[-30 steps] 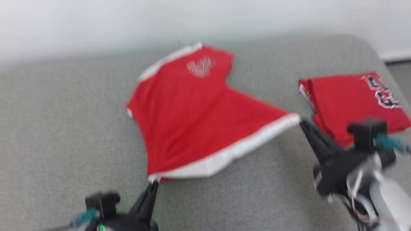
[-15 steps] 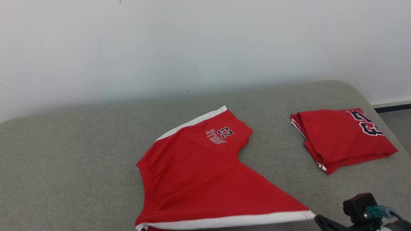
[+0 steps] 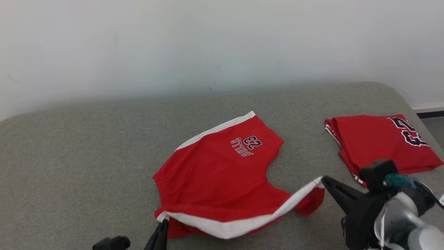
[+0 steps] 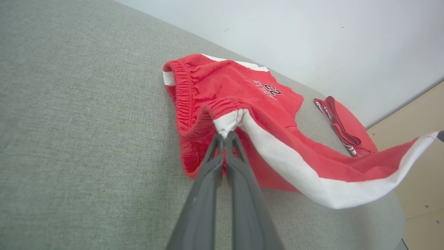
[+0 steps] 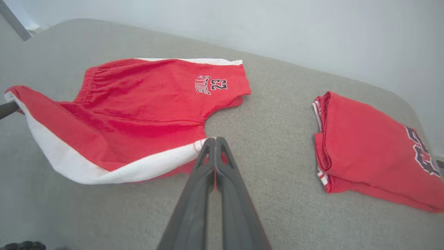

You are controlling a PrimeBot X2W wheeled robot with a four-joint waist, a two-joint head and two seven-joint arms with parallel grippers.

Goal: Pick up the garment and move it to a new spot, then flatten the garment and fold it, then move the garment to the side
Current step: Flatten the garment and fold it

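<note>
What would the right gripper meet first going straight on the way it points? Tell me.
The right gripper is shut on the white hem of the red shorts. Straight on, it likely crosses a bare notch of gray cushion, then meets the shorts' printed leg; depth is unclear.

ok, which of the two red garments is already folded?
The red jersey on the right, a compact stack lying free. The red shorts are spread out, pinched by the left tool and right tool.

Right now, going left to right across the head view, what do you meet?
left gripper → shorts → right gripper → folded garment. Each gripper is shut on one end of the shorts' white band.
</note>
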